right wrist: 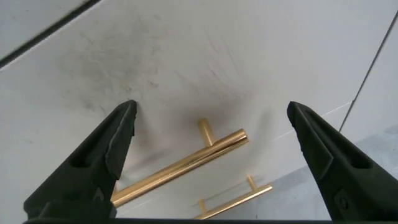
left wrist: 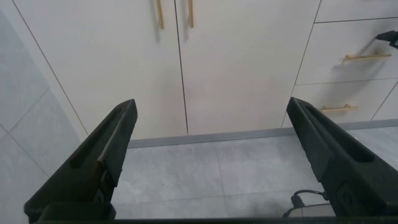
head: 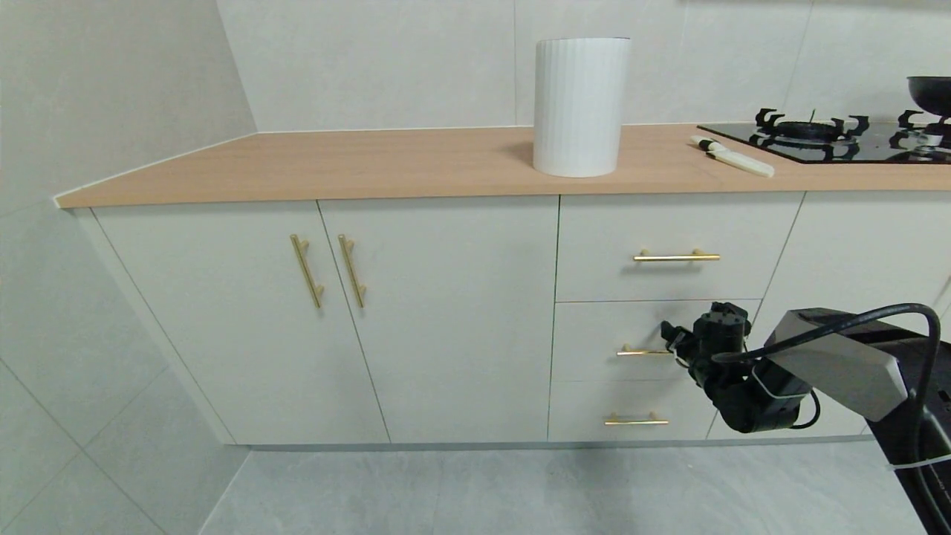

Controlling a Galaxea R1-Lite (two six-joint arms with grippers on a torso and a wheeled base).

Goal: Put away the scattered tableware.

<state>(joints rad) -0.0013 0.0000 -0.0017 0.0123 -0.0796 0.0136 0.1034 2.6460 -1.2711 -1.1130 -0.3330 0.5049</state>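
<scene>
The middle drawer handle [right wrist: 186, 163] is bracketed by the right gripper [right wrist: 211, 115], jaws spread; closing and pulling are likely needed.

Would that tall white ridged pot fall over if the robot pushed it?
Maybe. The white ridged pot is taller than it is wide, so a push near its top could tip it. Its flat base rests on the wooden counter, so a low push would likely just slide it. It looks stiff, perhaps breakable.

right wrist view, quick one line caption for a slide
Open right gripper poised in front of the gold bar handle of a white drawer, a second gold handle farther off.
</scene>
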